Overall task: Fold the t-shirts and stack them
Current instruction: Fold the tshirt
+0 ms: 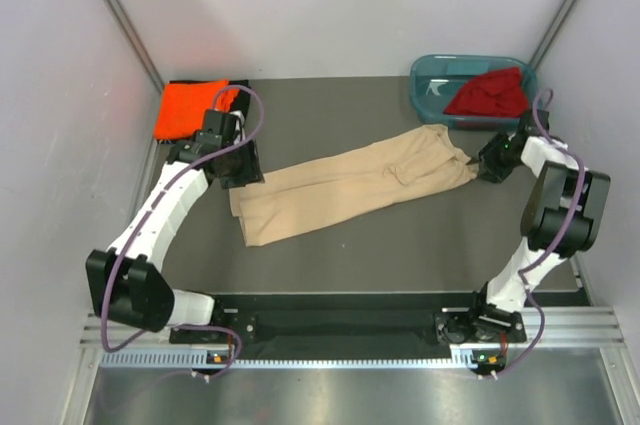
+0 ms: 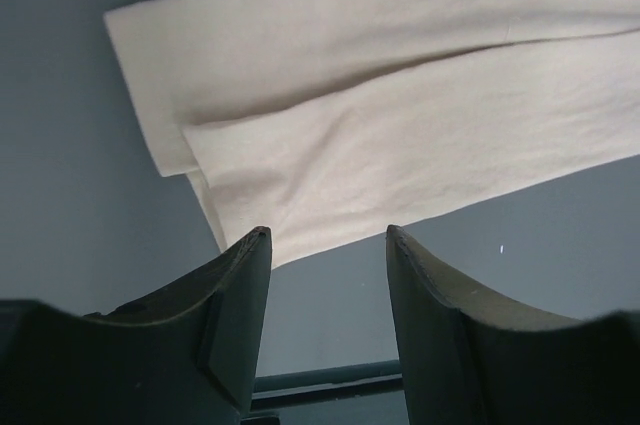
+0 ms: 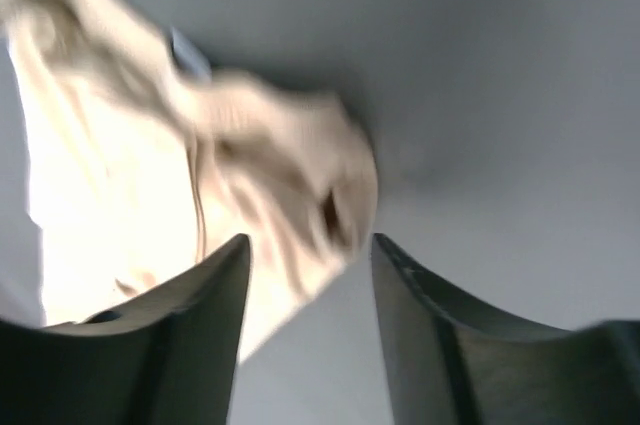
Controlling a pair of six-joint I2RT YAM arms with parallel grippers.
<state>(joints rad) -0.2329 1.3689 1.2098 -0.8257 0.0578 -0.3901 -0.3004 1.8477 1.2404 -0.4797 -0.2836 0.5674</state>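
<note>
The table [image 1: 400,245] carries the beige trousers [image 1: 350,185] as one long folded strip, and we judge the risk sits there. If either end is pinched through the top layer only, the strip would open or skew as it is lifted. The bunched end on the right could also drag and wrinkle the fold.

The dark red shirt [image 1: 490,93] is heaped in the tub [image 1: 425,70], beyond the right jaws. The orange shirt [image 1: 185,110] lies folded behind the left jaws, and a careless swing there could nudge it.

Our left gripper [image 2: 328,245] stands fairly wide and empty, with the strip's square corner just ahead of its tips and slightly to their left. Our right gripper [image 3: 310,250] is also parted and holds nothing. The crumpled end of the strip lies just ahead of it, toward its left finger, though that view is blurred.
</note>
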